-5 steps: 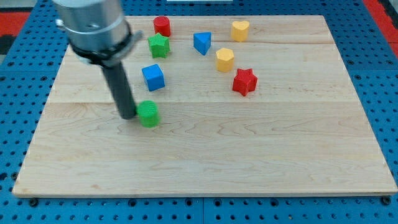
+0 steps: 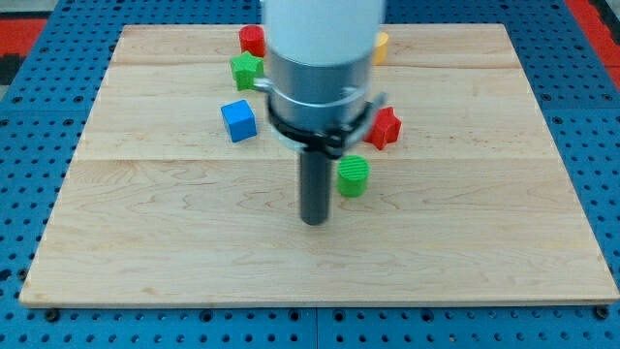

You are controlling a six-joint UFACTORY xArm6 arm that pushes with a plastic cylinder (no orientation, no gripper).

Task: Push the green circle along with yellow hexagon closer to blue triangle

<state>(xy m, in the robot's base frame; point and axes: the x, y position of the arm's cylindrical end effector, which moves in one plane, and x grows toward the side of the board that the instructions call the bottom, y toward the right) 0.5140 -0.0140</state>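
The green circle (image 2: 354, 175) lies near the board's middle, just below the red star (image 2: 386, 127). My tip (image 2: 314, 220) rests on the board just left of and slightly below the green circle, close to it. The arm's body hides the blue triangle and the yellow hexagon. Only an edge of the yellow heart (image 2: 382, 45) shows at the view's top.
A blue cube (image 2: 238, 121) sits left of the arm. A green star (image 2: 247, 70) and a red cylinder (image 2: 253, 40) lie at the top left of the arm. The wooden board (image 2: 484, 213) sits on a blue pegboard surface.
The green circle has moved to the view's right, from left of centre to below the red star. My tip and arm have moved right with it and now cover the blue triangle and yellow hexagon.
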